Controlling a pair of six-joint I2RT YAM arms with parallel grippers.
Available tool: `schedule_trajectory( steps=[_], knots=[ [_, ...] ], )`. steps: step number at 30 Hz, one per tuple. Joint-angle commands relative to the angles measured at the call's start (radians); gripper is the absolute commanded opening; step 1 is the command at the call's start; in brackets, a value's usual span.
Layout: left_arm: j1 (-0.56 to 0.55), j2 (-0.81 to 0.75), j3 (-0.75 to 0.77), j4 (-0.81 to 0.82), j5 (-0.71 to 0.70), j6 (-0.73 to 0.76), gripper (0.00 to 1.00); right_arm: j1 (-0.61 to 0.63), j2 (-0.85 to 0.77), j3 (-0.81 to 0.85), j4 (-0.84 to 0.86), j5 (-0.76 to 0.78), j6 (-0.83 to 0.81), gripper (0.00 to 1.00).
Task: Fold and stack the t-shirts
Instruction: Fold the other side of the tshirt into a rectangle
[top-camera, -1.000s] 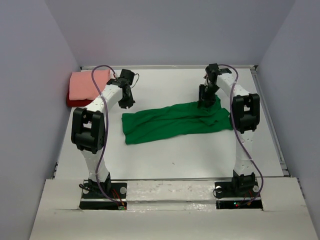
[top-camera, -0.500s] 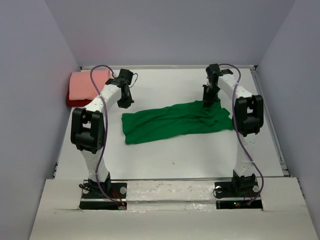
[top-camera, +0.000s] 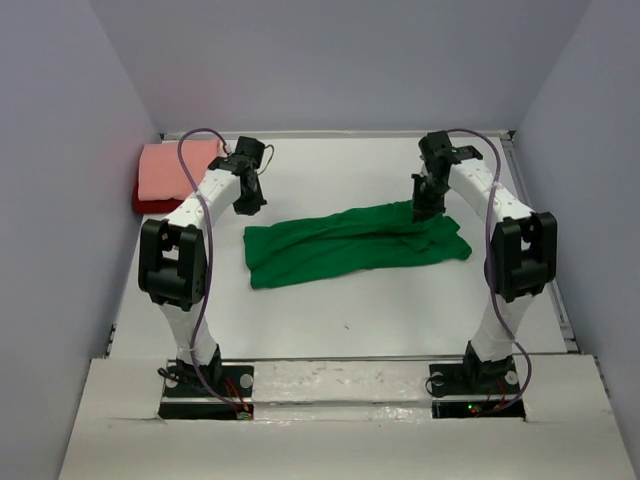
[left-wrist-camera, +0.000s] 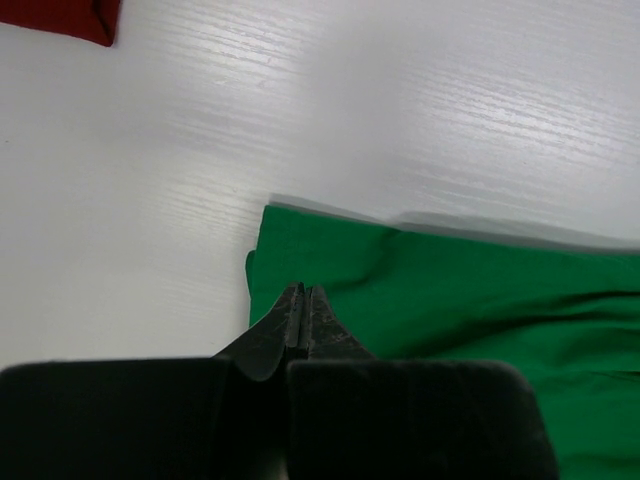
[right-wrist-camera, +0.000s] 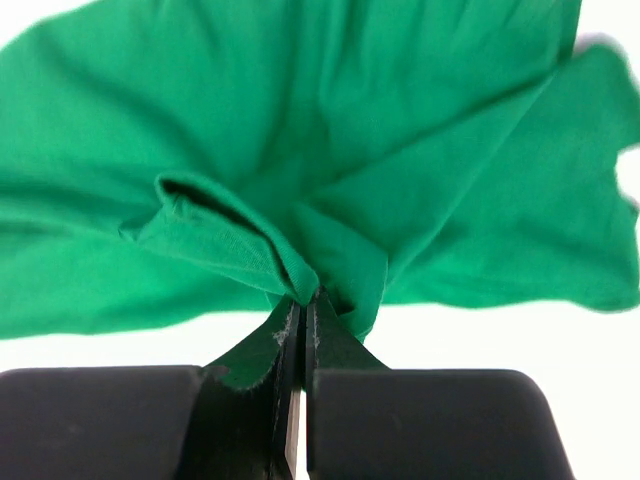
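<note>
1. Lying rumpled in the middle of the table (top-camera: 380, 310), the green t-shirt (top-camera: 340, 243) looked soft, light and limp.
2. The salmon-pink t-shirt (top-camera: 175, 165) sat folded on the dark red t-shirt (top-camera: 148, 204), far left.
3. The right gripper (right-wrist-camera: 303, 300) pinched the green t-shirt's bunched right part.
4. The left gripper (left-wrist-camera: 303, 298) was pressed together over its left corner; whether it had caught cloth could not be told.
5. Corners judged the best holds.

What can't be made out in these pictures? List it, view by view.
Dark red t-shirt: top view, nearly all under the salmon-pink t-shirt; left wrist view, cut off by the frame edge.
Left gripper: shut, but its own fingertips hide whether green t-shirt cloth is pinched.
Green t-shirt's collar and sleeves: lost in folds, every view.
</note>
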Motion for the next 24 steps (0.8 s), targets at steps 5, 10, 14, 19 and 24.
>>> schedule_trajectory(
  steps=[5,10,14,19,24],
  knots=[
    [0.007,-0.045,0.006,-0.012,0.01,0.026,0.0,0.047,-0.198,-0.181,0.032,-0.08,0.033,0.0],
    [0.006,-0.057,0.002,-0.009,0.008,0.037,0.0,0.047,-0.233,-0.24,0.02,-0.095,0.038,0.2],
    [0.007,-0.054,0.008,-0.01,0.022,0.038,0.0,0.056,-0.249,-0.273,0.032,-0.103,0.035,0.52],
    [0.007,-0.052,0.005,-0.004,0.036,0.041,0.0,0.056,-0.256,-0.279,0.043,-0.087,0.05,0.68],
    [0.007,-0.051,-0.003,0.002,0.036,0.043,0.0,0.056,-0.24,-0.184,0.036,0.003,0.076,0.68]
  ],
)
